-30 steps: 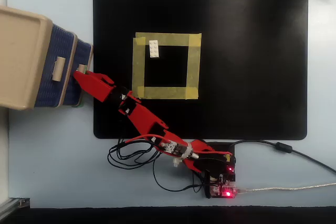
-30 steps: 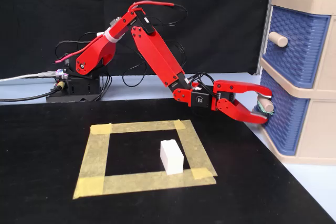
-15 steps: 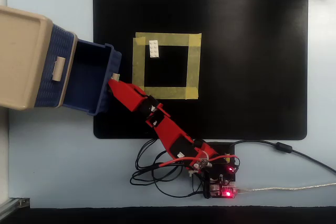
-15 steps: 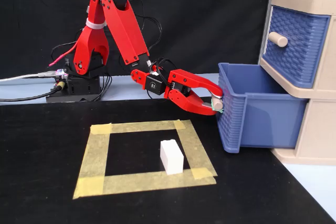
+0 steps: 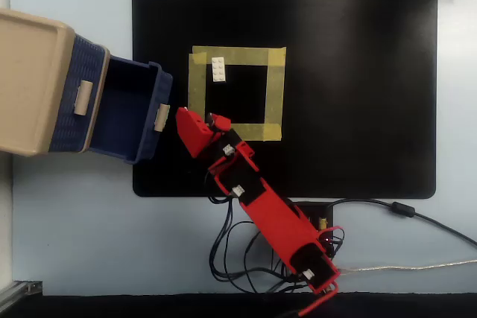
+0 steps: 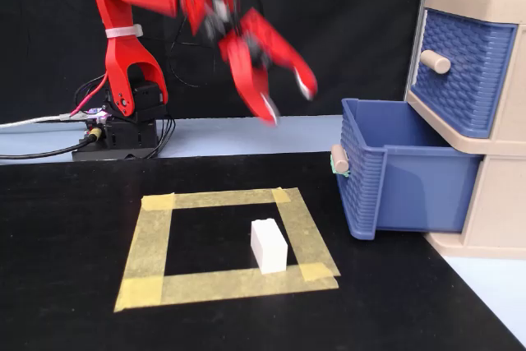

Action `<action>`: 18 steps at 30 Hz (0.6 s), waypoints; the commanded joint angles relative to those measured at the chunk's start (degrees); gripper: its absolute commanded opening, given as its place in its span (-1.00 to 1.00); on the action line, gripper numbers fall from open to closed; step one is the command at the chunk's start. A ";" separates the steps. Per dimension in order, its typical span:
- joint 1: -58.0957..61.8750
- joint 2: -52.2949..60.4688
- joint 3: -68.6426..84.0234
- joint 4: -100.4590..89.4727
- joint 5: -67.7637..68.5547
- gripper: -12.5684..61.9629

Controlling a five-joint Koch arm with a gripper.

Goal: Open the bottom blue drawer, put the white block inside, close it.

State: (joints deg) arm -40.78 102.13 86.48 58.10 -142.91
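With the bottom blue drawer [image 6: 386,172] already pulled out, the gripper [image 6: 288,98] hangs high with jaws apart and empty, so a careless descent could topple the white block [image 6: 269,246] standing inside the tape square [image 6: 156,236].

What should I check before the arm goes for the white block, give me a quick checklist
1. Bottom blue drawer pulled out: ok.
2. Drawer looks empty inside: ok.
3. White block lying free inside the tape square: ok.
4. Claw open and holding nothing: ok.
5. Claw lined up over the block: not ok; it hangs in the air nearer the drawer.
6. Upper drawer shut: ok.
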 commanded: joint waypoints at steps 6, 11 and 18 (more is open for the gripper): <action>11.87 -22.06 -29.88 24.70 39.81 0.24; 12.22 -35.24 -41.31 22.32 37.88 0.24; 12.22 -45.35 -48.52 21.97 35.07 0.25</action>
State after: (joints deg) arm -27.95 55.81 40.08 80.68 -105.82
